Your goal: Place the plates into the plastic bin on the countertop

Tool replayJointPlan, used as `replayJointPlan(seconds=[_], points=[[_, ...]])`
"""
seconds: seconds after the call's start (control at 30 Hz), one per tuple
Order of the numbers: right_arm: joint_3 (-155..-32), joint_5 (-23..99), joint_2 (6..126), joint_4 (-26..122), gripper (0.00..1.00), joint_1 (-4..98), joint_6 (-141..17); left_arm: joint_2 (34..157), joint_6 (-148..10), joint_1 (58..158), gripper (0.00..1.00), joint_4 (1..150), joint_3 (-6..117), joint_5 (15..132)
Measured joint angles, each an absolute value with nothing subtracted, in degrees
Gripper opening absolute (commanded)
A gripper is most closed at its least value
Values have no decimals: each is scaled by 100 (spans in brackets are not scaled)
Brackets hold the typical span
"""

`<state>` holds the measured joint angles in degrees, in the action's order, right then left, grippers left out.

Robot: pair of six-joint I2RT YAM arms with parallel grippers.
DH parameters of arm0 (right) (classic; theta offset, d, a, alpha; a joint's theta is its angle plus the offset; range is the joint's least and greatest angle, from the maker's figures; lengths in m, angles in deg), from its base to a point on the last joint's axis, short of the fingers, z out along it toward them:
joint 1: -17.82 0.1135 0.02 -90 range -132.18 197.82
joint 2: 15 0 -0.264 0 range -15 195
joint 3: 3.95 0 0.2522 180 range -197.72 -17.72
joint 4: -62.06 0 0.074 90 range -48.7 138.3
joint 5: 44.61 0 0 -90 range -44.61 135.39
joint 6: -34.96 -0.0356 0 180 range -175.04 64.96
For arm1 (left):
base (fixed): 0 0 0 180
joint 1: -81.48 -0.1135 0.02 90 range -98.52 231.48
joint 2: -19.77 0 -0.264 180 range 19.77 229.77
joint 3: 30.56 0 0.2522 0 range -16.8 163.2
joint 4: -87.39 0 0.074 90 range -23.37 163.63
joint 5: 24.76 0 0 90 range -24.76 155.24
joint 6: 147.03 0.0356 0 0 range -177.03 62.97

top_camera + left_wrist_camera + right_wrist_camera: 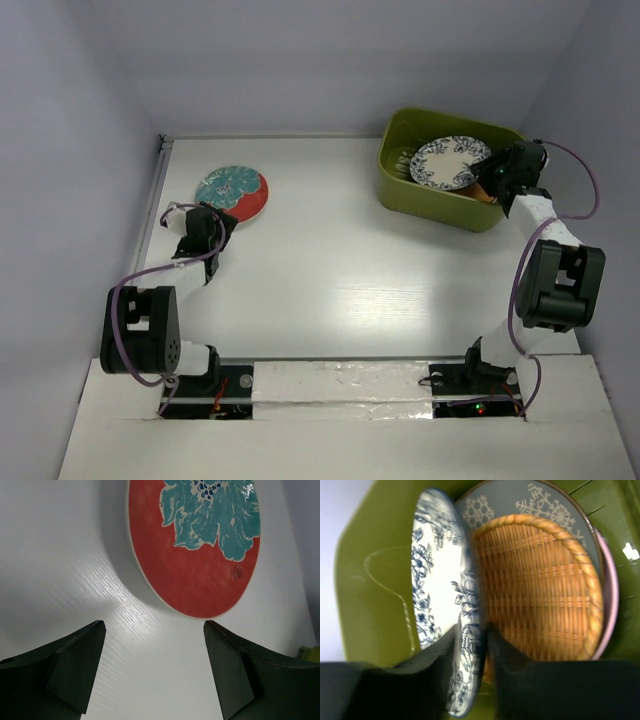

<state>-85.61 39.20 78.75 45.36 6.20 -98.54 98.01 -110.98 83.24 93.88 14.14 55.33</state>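
My right claw (472, 632) is opening around the rim of the white-blue plate (437, 595), with one finger on each face. In the right wrist view this plate stands on edge left of centre, inside the plastic bin (365, 595). To its right, an orange woven plate (540, 595) rests on a grey plate (520, 500) with white snowflake figures. The edge of a pink plate (612, 590) shows under both at the right of the frame. In the top view the bin sits at the upper right of the table (350, 280).

My left claw (154, 627) is low over the table with its fingers spread apart and bare table surface between them. The red-teal plate (200, 565) lies flat just beyond the fingertips, at the upper centre of the left wrist view, not touching either finger. In the top view this plate is at the upper left, well apart from the bin.
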Motion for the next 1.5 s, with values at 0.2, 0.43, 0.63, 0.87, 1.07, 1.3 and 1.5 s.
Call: replayJointPlan(seconds=[0.2,0.43,0.63,0.87,1.07,1.3,1.5], points=[[-8476,4127,7808,4622,92,620,-9902,10194,-11310,8320,75,9360,1733,5352],[-8067,4269,7193,4899,100,620,-9889,10955,-11538,8237,69,9349,2114,5380],[-7617,4446,6413,4954,100,620,-9852,11401,-11704,8171,65,9458,2448,5472],[-7342,4796,6168,4919,96,620,-9793,11794,-11861,8171,50,9618,2728,5531],[-6730,4746,5104,4971,91,620,-9824,11969,-11962,8130,11,9712,2743,5577],[-5563,4202,3342,5671,0,900,-10077,11956,-12097,8053,0,10431,2479,5767],[-4931,3939,2962,6302,22,2697,-10235,11184,-12027,8062,0,10990,1430,6117]])
